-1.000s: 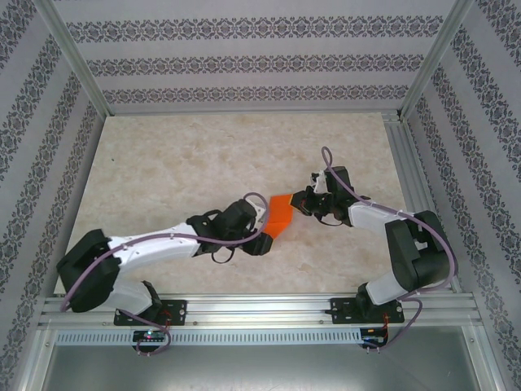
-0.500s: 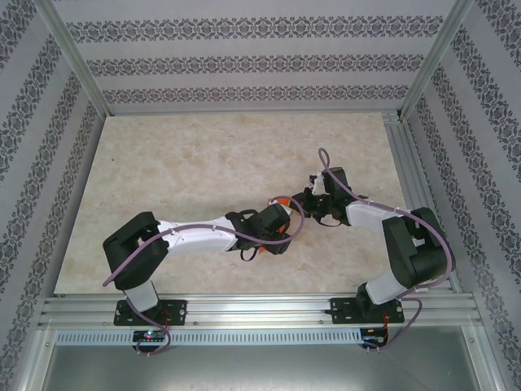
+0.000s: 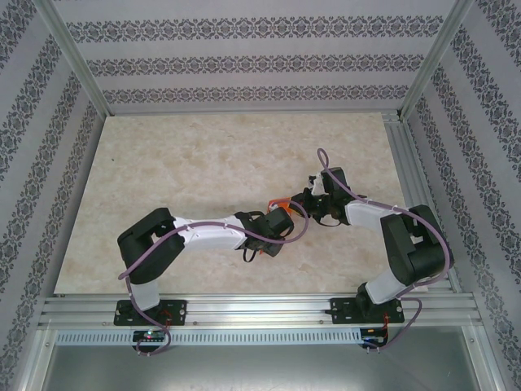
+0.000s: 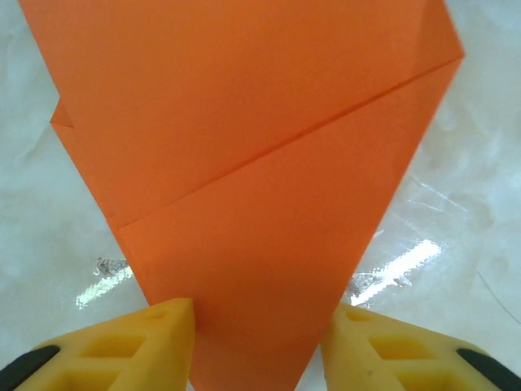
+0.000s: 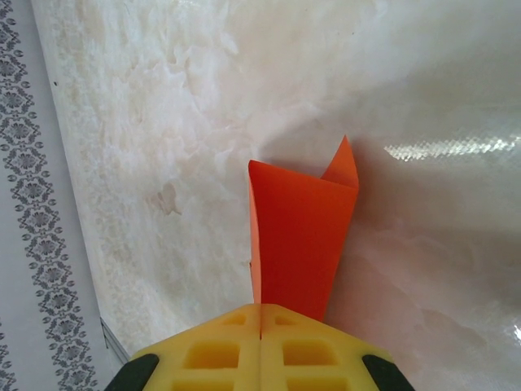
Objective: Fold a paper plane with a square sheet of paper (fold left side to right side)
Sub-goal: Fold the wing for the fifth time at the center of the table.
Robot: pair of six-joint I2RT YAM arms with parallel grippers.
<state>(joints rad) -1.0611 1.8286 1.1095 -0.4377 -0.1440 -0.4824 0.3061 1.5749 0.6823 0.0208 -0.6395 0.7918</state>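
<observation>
The square sheet of paper (image 4: 252, 163) is bright orange and folded into a tapering wedge with a diagonal crease. Its narrow end runs down between the yellow fingers of my left gripper (image 4: 259, 314), which stand apart on either side of it, open. My right gripper (image 5: 260, 308) is shut on another edge of the paper (image 5: 297, 236), which stands up from its closed pads with a small corner flap at the far end. From above, the left gripper (image 3: 275, 218) covers most of the paper, leaving an orange sliver (image 3: 279, 201) beside the right gripper (image 3: 308, 202).
The marble-patterned table (image 3: 187, 163) stretches wide to the left and back. Patterned walls and metal frame posts (image 3: 77, 61) ring it. An aluminium rail (image 3: 260, 305) runs along the near edge by the arm bases.
My left arm has come down over the paper, hiding most of it from above, and its jaws have narrowed somewhat. The right gripper has kept its place and hold.
</observation>
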